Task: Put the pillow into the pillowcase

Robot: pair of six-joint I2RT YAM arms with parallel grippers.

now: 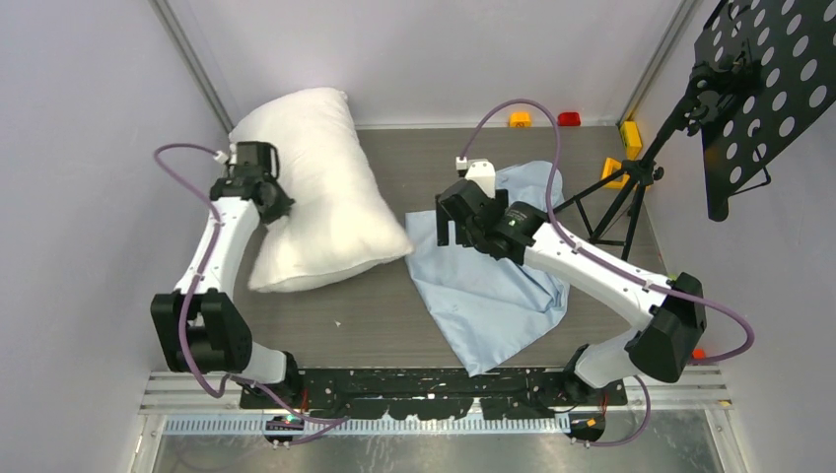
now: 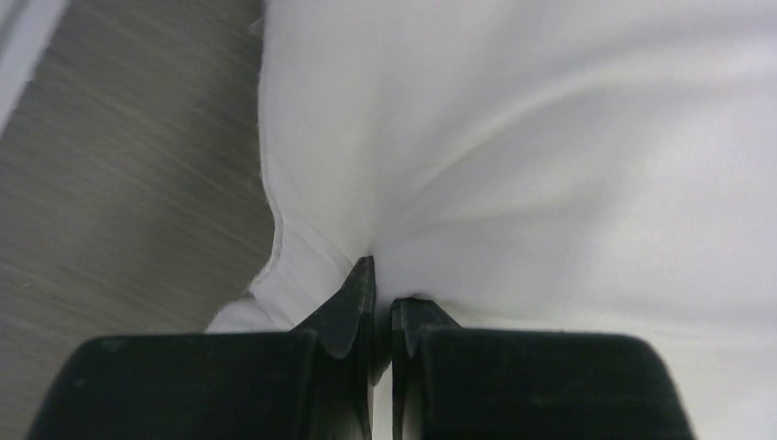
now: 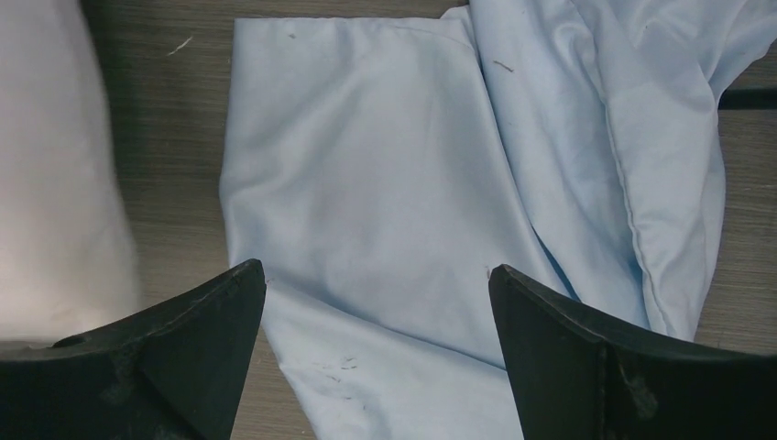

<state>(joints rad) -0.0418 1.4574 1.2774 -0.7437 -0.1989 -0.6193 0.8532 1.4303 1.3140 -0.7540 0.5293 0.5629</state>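
Note:
The white pillow (image 1: 320,187) lies on the table at the back left, running diagonally. My left gripper (image 1: 279,204) is shut on its left edge; in the left wrist view the fingers (image 2: 355,298) pinch a fold of the white pillow (image 2: 550,165). The light blue pillowcase (image 1: 498,291) lies wrinkled and flat right of the middle. My right gripper (image 1: 452,229) hovers open over its upper left part; the right wrist view shows the pillowcase (image 3: 394,192) between the wide-apart fingers (image 3: 220,312), with the pillow's edge (image 3: 55,183) at the left.
A black tripod (image 1: 631,192) with a perforated black panel (image 1: 764,89) stands at the back right. Small yellow (image 1: 520,119) and red (image 1: 569,119) blocks lie by the back wall. Grey walls close both sides.

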